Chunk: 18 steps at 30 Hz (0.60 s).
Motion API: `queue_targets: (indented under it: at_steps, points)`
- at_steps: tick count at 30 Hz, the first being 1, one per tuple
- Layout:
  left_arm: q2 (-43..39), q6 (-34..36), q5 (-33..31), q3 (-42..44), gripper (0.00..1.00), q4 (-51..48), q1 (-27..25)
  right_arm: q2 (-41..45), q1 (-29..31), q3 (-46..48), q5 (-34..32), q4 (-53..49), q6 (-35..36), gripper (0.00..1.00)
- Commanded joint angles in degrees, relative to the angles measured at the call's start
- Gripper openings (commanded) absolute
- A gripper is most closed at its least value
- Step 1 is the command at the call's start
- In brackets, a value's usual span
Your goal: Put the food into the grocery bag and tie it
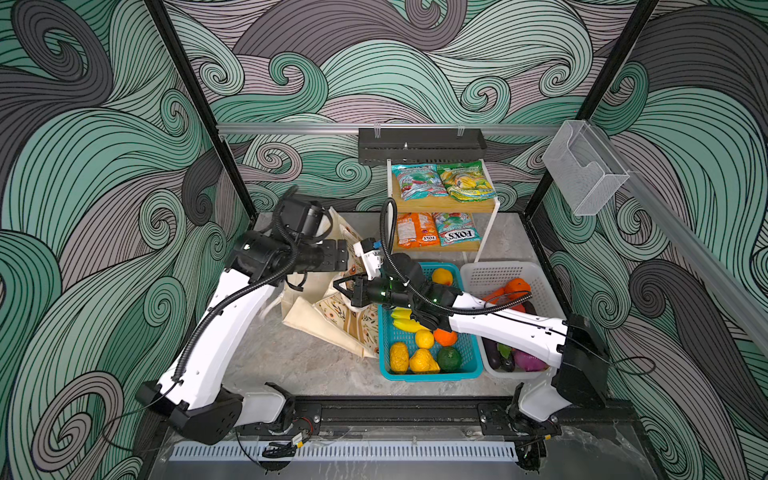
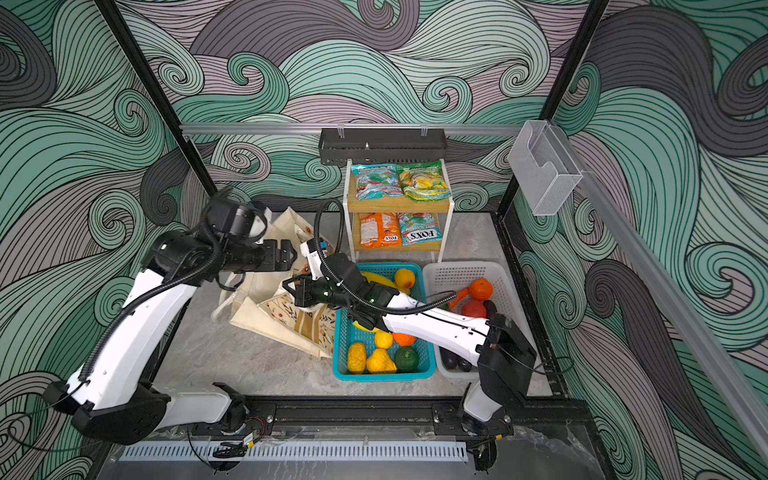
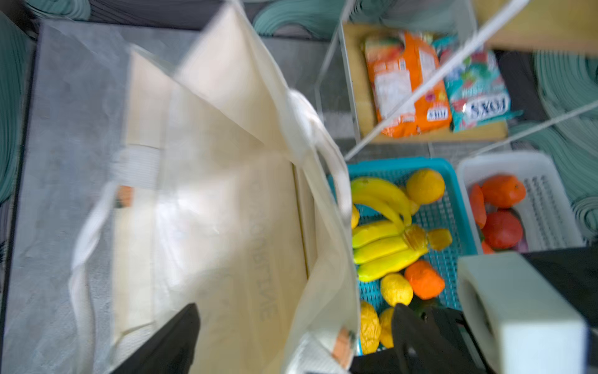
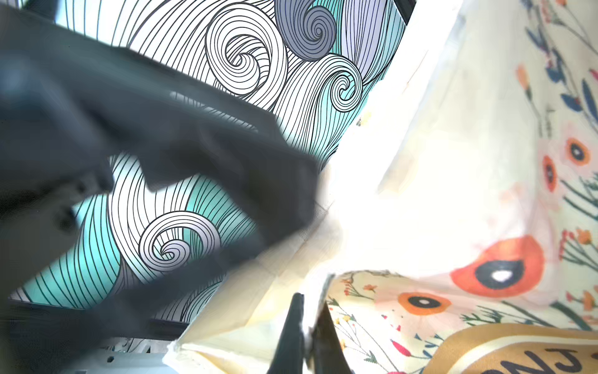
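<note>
The grocery bag (image 1: 309, 322) sits slumped on the grey table just left of the teal basket (image 1: 432, 376). In both top views its length runs from the back of the table toward the front. The right gripper (image 1: 340, 287) reaches across the basket, and the right wrist view shows its jaws pressed together on a fold of the bag's floral rim. The left gripper (image 1: 343, 257) hangs above the bag's mouth with its jaws spread wide and nothing between them. In the left wrist view the cream lining (image 3: 226, 210) opens out below it. The food lies to the right of the bag. The banana bunches (image 1: 405, 323) and an orange (image 1: 444, 337) are in the teal basket, close beside the pinched rim, and snack packets (image 1: 442, 183) sit on the shelf behind. The right arm passes directly over the fruit and is the nearer one, but it is occupied holding the mouth up. The next move therefore probably falls to the free left gripper, which would go to the bag's left side.
</note>
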<state>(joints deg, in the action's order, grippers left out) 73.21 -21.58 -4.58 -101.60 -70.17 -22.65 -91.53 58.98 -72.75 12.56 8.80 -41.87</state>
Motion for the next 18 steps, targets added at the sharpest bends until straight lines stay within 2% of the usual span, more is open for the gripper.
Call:
queue_targets:
  at_steps: [1,3,6,7,10,12,15,18]
  points:
    - [-6.0,2.8,4.0,-0.3,0.98,-0.7,9.4,2.9,-1.5,2.0,5.9,5.1,2.3,0.00]
    - [-9.4,3.1,10.3,6.6,0.97,2.3,16.5,3.4,-2.2,3.7,10.7,9.9,2.3,0.00]
    - [-12.5,2.9,16.3,15.5,0.95,7.1,24.8,3.5,-2.9,3.4,13.5,10.4,2.2,0.00]
    - [-12.5,2.9,17.0,18.1,0.93,8.6,26.7,3.2,-3.1,3.1,14.7,10.3,2.2,0.00]
    - [-12.4,2.9,10.8,24.3,0.92,9.2,27.7,2.8,-3.3,3.2,17.5,11.2,1.2,0.00]
    - [-14.0,2.2,11.7,29.8,0.93,11.9,29.1,3.0,-3.4,3.7,18.2,12.0,0.8,0.00]
    - [-14.4,-1.4,24.0,36.4,0.95,19.3,32.2,3.4,-3.4,3.3,18.4,10.8,2.1,0.00]
    - [-10.1,-4.9,34.7,40.4,0.92,24.7,33.5,3.5,-3.4,3.2,18.4,10.5,2.8,0.00]
